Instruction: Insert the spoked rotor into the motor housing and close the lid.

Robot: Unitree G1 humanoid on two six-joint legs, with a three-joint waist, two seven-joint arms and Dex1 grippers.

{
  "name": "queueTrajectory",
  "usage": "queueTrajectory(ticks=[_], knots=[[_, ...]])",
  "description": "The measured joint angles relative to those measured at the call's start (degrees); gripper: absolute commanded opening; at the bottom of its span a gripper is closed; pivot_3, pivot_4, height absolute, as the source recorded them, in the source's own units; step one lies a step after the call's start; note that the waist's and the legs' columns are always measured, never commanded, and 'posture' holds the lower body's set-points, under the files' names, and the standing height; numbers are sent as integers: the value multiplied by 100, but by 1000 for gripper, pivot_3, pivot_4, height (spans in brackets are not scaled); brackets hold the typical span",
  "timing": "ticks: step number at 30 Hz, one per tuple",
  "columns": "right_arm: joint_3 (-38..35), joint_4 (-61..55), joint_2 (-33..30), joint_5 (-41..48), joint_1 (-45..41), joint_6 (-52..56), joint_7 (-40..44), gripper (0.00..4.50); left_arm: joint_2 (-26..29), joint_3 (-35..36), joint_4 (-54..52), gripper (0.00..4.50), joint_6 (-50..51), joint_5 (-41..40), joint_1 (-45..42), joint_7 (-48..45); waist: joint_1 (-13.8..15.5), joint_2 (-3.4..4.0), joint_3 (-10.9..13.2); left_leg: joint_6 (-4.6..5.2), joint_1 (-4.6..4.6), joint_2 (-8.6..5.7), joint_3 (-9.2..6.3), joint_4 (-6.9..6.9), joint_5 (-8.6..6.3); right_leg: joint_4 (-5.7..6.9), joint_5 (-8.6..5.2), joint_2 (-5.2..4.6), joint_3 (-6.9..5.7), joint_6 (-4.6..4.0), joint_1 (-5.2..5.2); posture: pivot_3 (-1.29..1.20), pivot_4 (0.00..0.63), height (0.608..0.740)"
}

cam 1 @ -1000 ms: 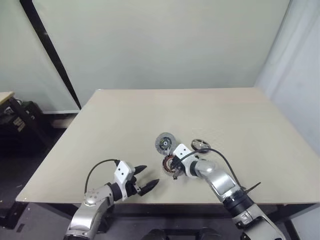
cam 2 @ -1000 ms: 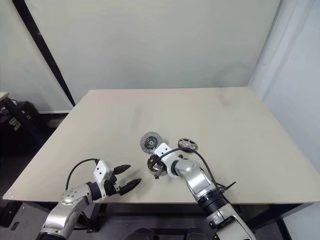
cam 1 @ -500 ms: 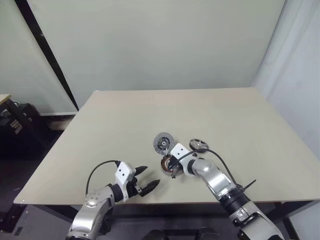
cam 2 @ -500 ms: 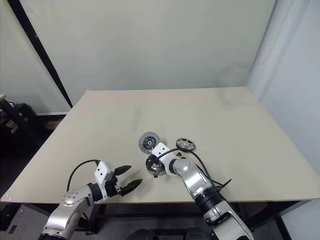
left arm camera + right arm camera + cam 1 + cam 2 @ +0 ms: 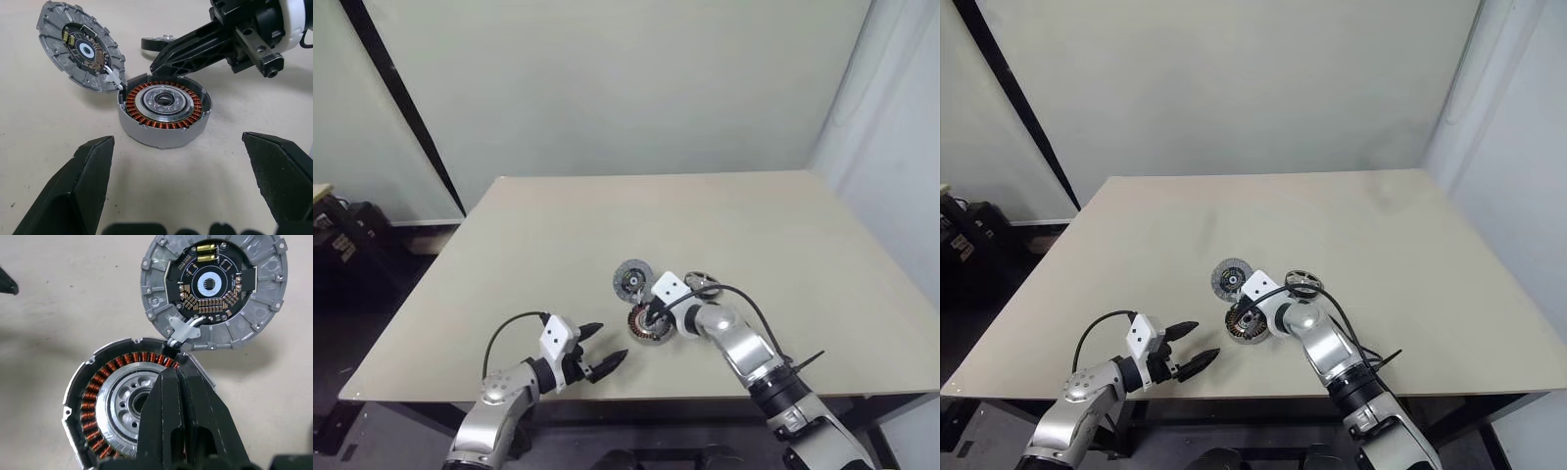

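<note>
The motor housing [image 5: 164, 115] is seen lying on the bench [image 5: 509, 255] with its copper coils facing up. The lid [image 5: 80, 45] is lying just beside it, inner face up, joined by a short wire. The right hand [image 5: 178, 401] is pressed together with nothing held, its tips poised over the housing's rim. The spoked rotor [image 5: 703, 285] is lying close behind that arm. The left hand [image 5: 599, 350] is spread wide, held near the bench's front edge.
</note>
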Motion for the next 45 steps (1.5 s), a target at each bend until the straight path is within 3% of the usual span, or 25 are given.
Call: queueTrajectory(ticks=[8,45], knots=[[256,-184,-87,-12,73,224,257,55,0,-8,0,4500,-1,4,-19,-5,0,0,0,0,-1,1,0,0,0,0,0,0,-1,0,0,0,0,740],[692,-177,-552,-898,-115,339,26,55,-42,-9,0,4500,-2,5,-19,7,10,-1,-1,0,-6,1,0,2,0,-1,0,-4,-3,1,0,0,0,740]])
